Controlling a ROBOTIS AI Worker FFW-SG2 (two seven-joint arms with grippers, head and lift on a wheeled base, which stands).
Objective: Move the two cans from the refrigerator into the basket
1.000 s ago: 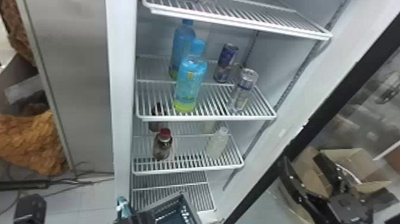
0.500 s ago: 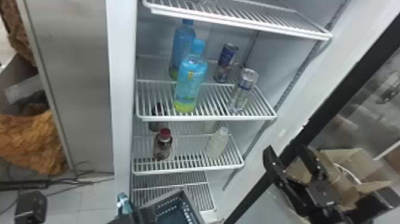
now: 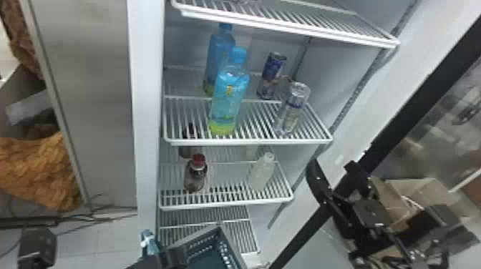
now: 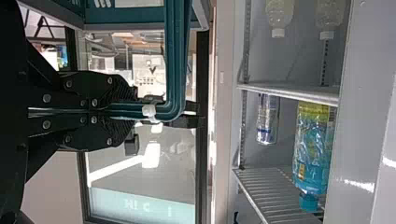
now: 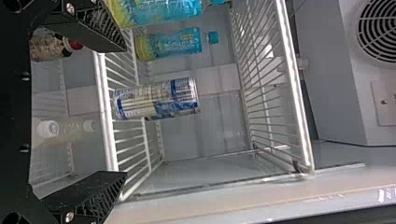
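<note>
Brought right gripper [image 5: 125, 111], spread wide, closer to shelf [image 3: 250, 142], facing upright front can [image 5: 156, 99] ahead; clamping basket handle [image 4: 175, 56] in left gripper [image 4: 133, 110].

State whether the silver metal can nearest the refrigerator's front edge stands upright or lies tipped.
Upright: the can rests on its base on the white wire shelf, with its round top uppermost.

This looks like a lab or workroom, though the exact kind is hard to tell. Loose black cables [image 3: 32, 222] trail over a tiled floor [image 3: 77, 248], and open cardboard boxes [image 3: 417, 187] stand near a tall refrigerator [image 3: 146, 107] with drinks on white wire shelves [image 3: 250, 142].
</note>
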